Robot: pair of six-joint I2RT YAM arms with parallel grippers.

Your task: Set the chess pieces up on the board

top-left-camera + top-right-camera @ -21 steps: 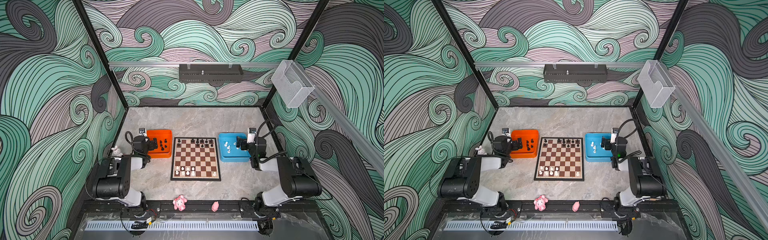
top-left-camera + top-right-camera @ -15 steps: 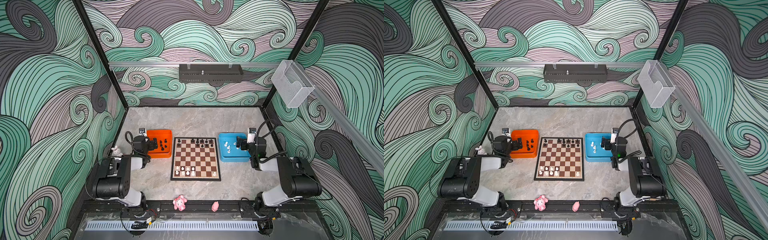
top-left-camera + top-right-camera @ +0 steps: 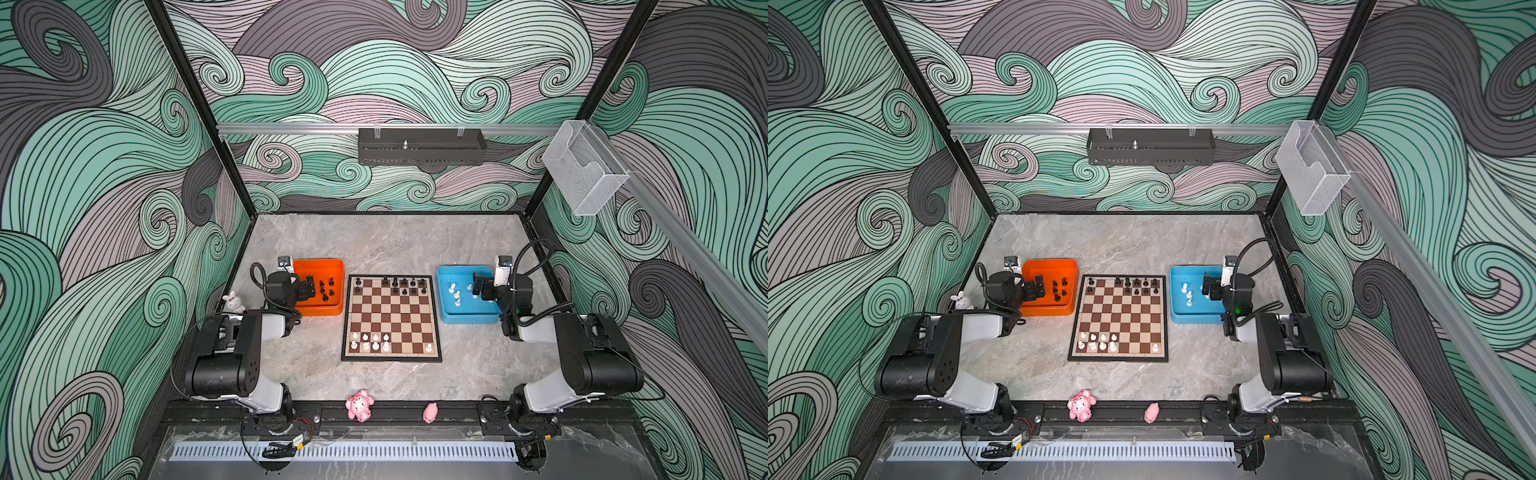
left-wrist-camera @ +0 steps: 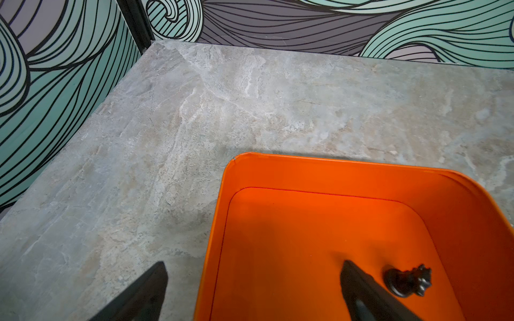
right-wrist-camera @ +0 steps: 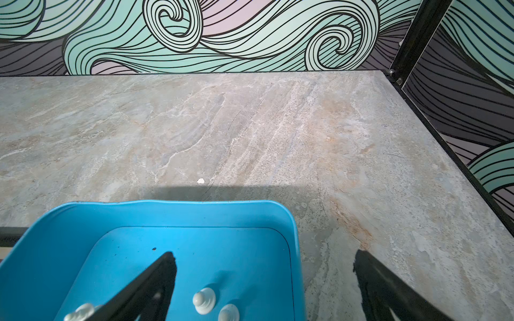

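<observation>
Compared against the frames from a moment earlier: no visible change. Neither arm has moved and no piece has shifted, so I judge this a pause between pick-ups rather than progress.

Table (image 3: pixel 386 245): grey marbled top, with everything sitting in its middle band.

Board (image 3: pixel 390 318): centre, flat. It is partly filled, with black chess pieces (image 3: pixel 395 284) along the far two rows and white chess pieces (image 3: pixel 372 340) in the near two rows. Gaps remain on both sides.

Orange tray (image 3: pixel 320 309): just left of the board, holding a handful of loose black pieces (image 3: pixel 326 289). Blue tray (image 3: pixel 469 318): just right of the board, holding a few white pieces (image 3: pixel 456 293).

Left gripper (image 4: pixel 254 265): jaws spread wide, nothing between them, straddling the orange tray's left wall. A black piece lying on its side (image 4: pixel 407 280) sits just beside the inner finger.

Right gripper (image 5: pixel 264 254): jaws likewise spread and empty, straddling the blue tray's right wall. White pawns stand near the inner finger.

Judgement: setup is roughly half done, and each arm is poised to take its next piece.
</observation>
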